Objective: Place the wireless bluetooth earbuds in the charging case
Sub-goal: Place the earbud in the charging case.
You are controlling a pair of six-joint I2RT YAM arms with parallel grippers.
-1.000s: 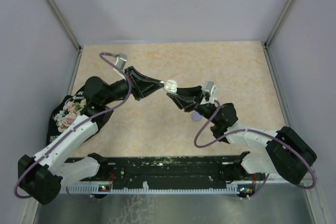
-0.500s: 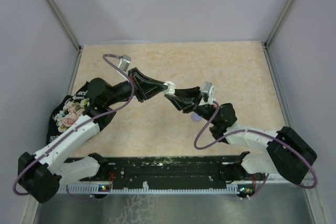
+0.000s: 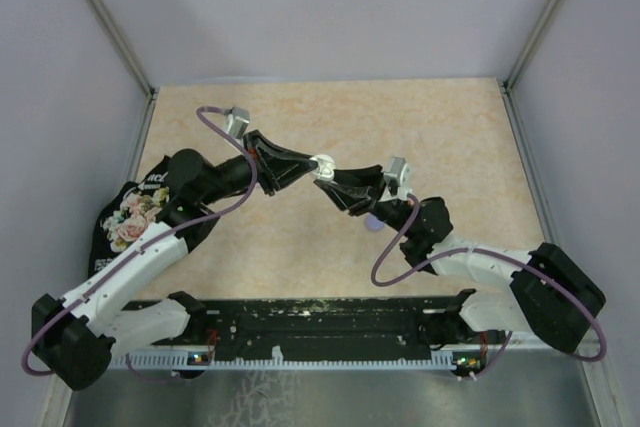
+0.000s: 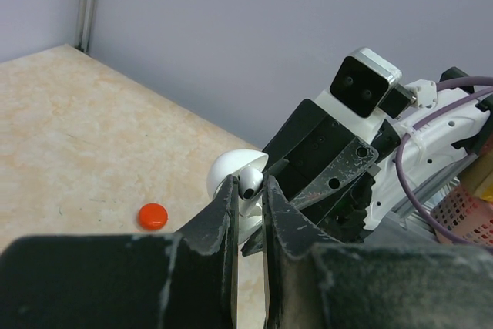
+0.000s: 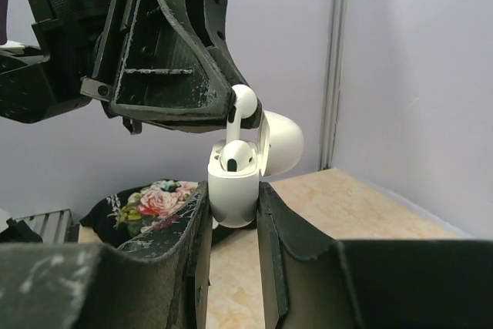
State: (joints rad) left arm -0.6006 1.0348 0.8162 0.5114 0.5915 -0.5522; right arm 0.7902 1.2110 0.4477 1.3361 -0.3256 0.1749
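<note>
Closing in since a second ago, the left gripper (image 3: 311, 161) now has its tips against those of the right gripper (image 3: 326, 178); the left gripper's fingers pinch a small white stemmed plastic earbud (image 4: 250, 182), its stem reaching toward the glossy white rounded plastic charging case (image 5: 233, 190) just below those fingertips; the right gripper's fingers are clamped on the case's lower body, holding it upright with its hinged lid (image 5: 282, 142) swung back; a second white earbud (image 5: 233, 157) already sits in the case; a small red round disc (image 4: 152, 216) lies on the beige marbled tabletop (image 4: 69, 136) below and right of the left gripper; a black floral fabric pouch (image 5: 154, 196) lies beyond the right gripper's left finger.
</note>
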